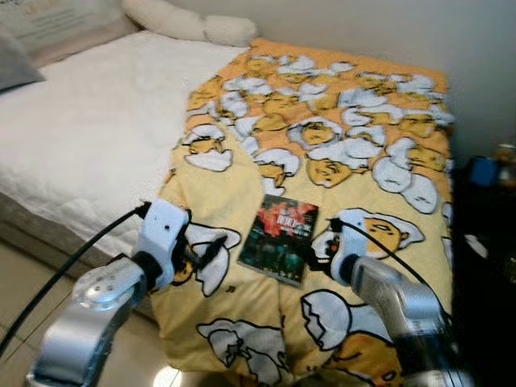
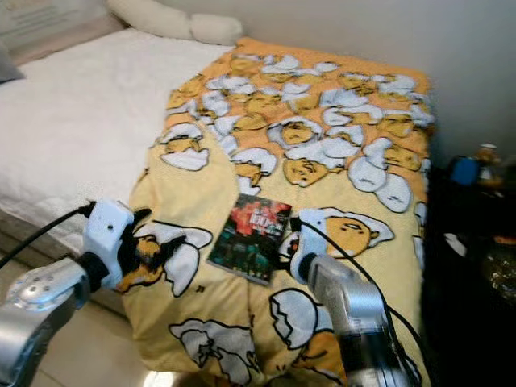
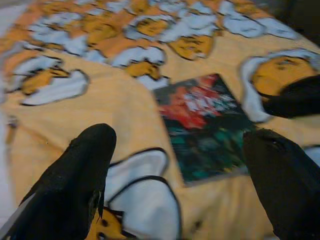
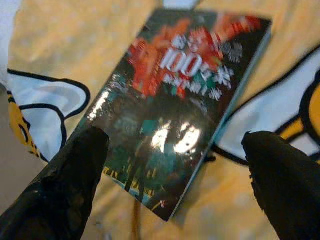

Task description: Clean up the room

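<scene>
A book (image 1: pixel 279 239) with a dark green and red cover lies flat on the yellow egg-patterned blanket (image 1: pixel 242 185), near the foot of the bed. My left gripper (image 1: pixel 208 251) hovers open just left of the book, its fingers pointing toward it. In the left wrist view the book (image 3: pixel 207 125) lies ahead between the spread fingers (image 3: pixel 80 175). My right gripper (image 1: pixel 317 255) is open at the book's right edge. From the right wrist view the book (image 4: pixel 175 105) sits between and beyond the two spread fingers (image 4: pixel 70 185). Neither gripper holds anything.
The white mattress (image 1: pixel 89 137) stretches to the left, with pillows (image 1: pixel 189 24) at the far end against the wall. A dark nightstand (image 1: pixel 484 242) with a blue object (image 1: pixel 482 171) stands close on the right. Tiled floor (image 1: pixel 16 282) shows at the lower left.
</scene>
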{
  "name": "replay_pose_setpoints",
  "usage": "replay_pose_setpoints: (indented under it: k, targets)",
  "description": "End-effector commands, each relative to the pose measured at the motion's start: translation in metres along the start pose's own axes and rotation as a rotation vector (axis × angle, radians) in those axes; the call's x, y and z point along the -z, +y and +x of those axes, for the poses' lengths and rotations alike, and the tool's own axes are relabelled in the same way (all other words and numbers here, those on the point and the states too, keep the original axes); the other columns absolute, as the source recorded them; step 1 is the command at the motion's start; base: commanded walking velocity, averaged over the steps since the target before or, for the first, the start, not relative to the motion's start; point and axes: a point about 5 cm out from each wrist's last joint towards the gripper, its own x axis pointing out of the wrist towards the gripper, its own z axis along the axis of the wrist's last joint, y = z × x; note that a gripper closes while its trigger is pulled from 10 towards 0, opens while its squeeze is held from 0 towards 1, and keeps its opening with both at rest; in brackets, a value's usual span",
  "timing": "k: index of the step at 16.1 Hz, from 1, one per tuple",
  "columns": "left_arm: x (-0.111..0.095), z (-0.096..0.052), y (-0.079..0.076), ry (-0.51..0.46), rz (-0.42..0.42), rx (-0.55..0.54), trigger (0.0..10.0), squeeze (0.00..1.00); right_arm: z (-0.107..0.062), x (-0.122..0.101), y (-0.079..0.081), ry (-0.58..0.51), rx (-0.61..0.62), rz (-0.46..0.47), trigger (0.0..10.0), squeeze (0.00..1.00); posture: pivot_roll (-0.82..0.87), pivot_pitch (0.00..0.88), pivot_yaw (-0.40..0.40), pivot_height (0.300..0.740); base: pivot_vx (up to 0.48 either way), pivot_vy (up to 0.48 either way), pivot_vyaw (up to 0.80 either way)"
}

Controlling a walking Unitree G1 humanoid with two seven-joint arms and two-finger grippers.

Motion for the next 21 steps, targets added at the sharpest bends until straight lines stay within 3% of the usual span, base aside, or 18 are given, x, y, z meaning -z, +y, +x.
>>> replay_pose_setpoints:
  k: [1,4,7,12,21]
  targets:
    - [-0.002,-0.006,-0.001,0.009,-0.01,0.055,10.0,0.92,0.006,-0.001,-0.004,0.03,0.011,0.074,10.0,1.0,-0.06,0.0,-0.012,0.74,0.0,0.0,0.0]
    - [-0.002,-0.014,0.001,0.051,-0.011,0.135,10.0,0.92,0.018,-0.003,-0.01,0.083,0.03,0.147,10.0,1.0,-0.06,0.0,0.001,0.74,0.0,0.0,0.0]
    - [-0.004,-0.015,0.004,0.06,-0.014,0.146,10.0,0.92,0.022,-0.004,-0.005,0.103,-0.016,0.19,10.0,1.0,-0.06,0.0,0.003,0.74,0.0,0.0,0.0]
    - [-0.004,-0.017,0.008,0.094,-0.01,0.161,10.0,0.92,0.029,0.0,-0.002,0.155,-0.012,0.168,10.0,1.0,-0.06,0.0,0.011,0.74,0.0,0.0,0.0]
    - [-0.002,-0.018,0.005,0.129,-0.02,0.211,10.0,0.92,0.024,0.007,-0.022,0.159,0.06,0.165,10.0,1.0,-0.06,0.0,0.028,0.74,0.0,0.0,0.0]
